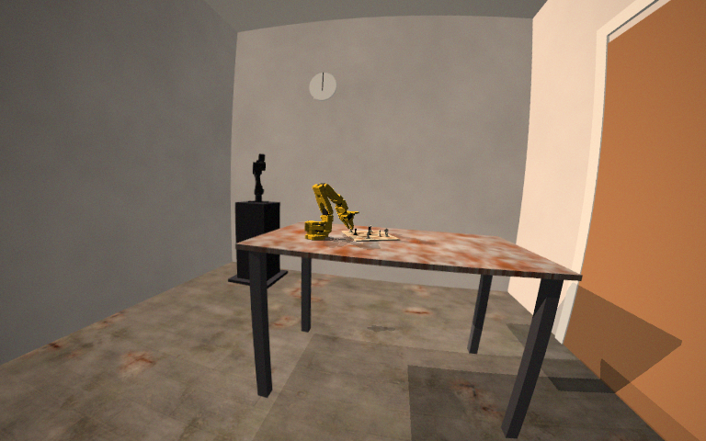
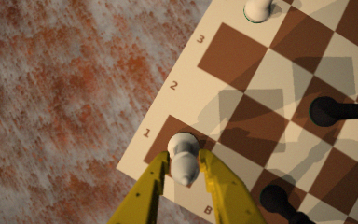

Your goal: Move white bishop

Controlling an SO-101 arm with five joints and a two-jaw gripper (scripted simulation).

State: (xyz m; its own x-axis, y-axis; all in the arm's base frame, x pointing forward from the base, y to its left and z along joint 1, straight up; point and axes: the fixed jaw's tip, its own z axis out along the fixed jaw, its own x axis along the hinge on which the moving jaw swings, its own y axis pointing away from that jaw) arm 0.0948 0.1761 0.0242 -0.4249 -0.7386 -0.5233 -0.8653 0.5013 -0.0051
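Observation:
The white bishop stands on the dark corner square A1 of the chessboard, by the "1" label. My yellow gripper is low over that corner. Its two fingers straddle the bishop, one on each side at a narrow opening, without clamping it. The bishop's upper part is between the fingers. In the exterior view the arm bends down from its base to the near end of the board, and the pieces there are too small to tell apart.
A white piece stands by the board edge in row 4. One black piece stands two files in and another black piece stands near the bottom edge. The mottled red table lies left of the board.

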